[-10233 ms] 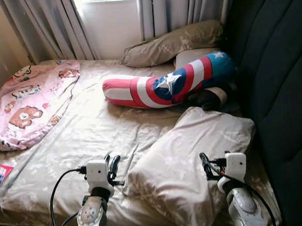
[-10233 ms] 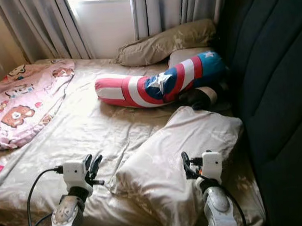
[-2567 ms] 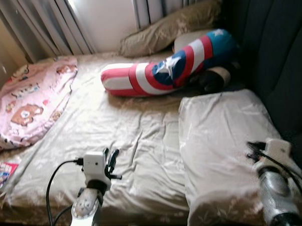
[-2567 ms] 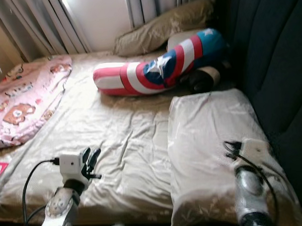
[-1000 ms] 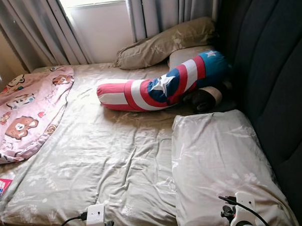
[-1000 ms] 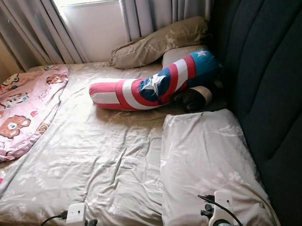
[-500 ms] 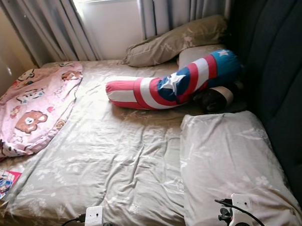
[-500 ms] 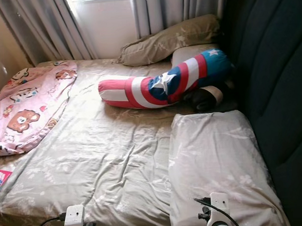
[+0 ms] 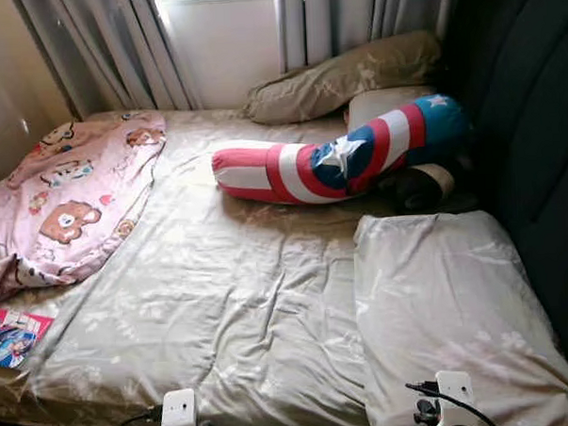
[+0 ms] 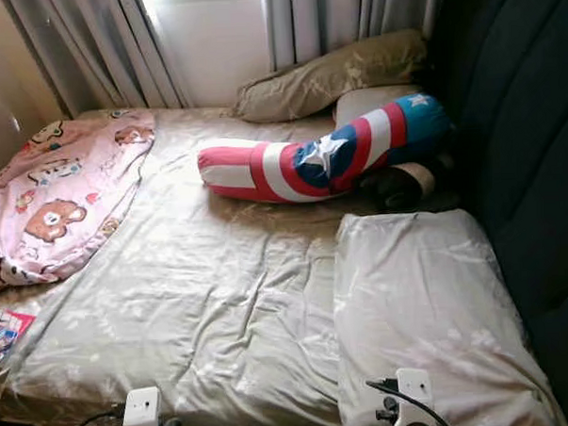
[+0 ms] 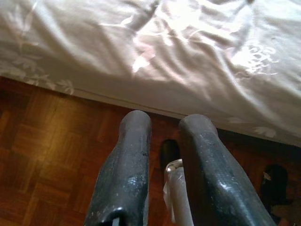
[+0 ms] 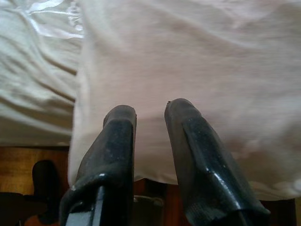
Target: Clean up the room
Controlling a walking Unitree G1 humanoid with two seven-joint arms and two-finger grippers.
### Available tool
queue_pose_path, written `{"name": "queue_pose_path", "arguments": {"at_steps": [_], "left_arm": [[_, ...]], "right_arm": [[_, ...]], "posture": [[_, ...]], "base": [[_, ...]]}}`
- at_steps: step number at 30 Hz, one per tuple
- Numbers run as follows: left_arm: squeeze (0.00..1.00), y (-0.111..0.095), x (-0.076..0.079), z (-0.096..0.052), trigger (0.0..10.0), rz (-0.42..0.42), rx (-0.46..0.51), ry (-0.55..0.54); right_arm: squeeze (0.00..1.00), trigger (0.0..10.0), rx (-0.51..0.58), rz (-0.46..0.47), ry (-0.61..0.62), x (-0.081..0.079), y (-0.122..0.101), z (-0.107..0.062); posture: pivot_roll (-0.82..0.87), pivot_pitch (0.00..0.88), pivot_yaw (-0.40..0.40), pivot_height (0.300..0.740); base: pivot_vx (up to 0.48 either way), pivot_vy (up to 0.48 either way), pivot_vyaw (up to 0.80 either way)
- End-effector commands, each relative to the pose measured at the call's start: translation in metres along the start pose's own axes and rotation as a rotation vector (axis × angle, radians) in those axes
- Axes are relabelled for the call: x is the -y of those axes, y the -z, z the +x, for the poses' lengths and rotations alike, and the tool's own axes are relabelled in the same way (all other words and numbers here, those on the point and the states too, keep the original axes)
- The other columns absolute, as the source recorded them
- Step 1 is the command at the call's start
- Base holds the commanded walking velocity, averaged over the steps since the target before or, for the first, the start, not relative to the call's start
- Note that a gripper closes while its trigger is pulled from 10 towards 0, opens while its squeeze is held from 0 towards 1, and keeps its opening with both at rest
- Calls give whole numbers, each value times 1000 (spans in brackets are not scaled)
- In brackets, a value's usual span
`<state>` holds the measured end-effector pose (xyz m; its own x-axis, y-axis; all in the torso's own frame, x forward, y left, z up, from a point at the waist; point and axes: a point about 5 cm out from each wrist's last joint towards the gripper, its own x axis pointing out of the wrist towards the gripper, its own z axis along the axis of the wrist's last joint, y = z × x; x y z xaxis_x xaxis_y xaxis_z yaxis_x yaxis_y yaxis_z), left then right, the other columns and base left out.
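Both grippers, left (image 11: 164,127) and right (image 12: 150,115), are held slightly parted, empty; pillow (image 9: 448,300) lies at 4 o'clock on bed (image 9: 222,301).

Daylight pours in from the window (image 9: 222,36) behind the curtains (image 9: 116,46), blowing that pane out to white. It puts a sheen on the bed sheet (image 9: 222,301), while the headboard (image 9: 535,136) sits in deep shadow. The head views are sharp; in the wrist views the floor (image 11: 42,155) is dim and the near fingers (image 12: 113,155) soft.

Head eyes overlook the bed (image 9: 231,300); wrist cameras face its edge.
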<state>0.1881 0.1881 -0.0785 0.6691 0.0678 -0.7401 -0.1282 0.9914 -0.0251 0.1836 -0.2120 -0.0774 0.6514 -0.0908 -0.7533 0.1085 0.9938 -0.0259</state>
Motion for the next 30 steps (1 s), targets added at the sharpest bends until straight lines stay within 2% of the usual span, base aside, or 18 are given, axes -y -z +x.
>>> {"name": "queue_pose_path", "arguments": {"at_steps": [1, 5, 30], "left_arm": [[0, 3, 0, -1, 10000, 16, -20, -8], [0, 1, 3, 0, 10000, 22, -17, -3], [0, 0, 0, 0, 10000, 27, -13, -15]], "right_arm": [[0, 10000, -25, 2, -4, -1, 5, -1], [0, 10000, -32, 6, 1, 0, 8, -1], [0, 10000, -23, 43, 6, -7, 6, 0]], "posture": [[-103, 0, 61, 740], [-101, 0, 66, 740], [-83, 0, 77, 740]], "base": [[0, 480, 0], [0, 480, 0], [0, 480, 0]]}}
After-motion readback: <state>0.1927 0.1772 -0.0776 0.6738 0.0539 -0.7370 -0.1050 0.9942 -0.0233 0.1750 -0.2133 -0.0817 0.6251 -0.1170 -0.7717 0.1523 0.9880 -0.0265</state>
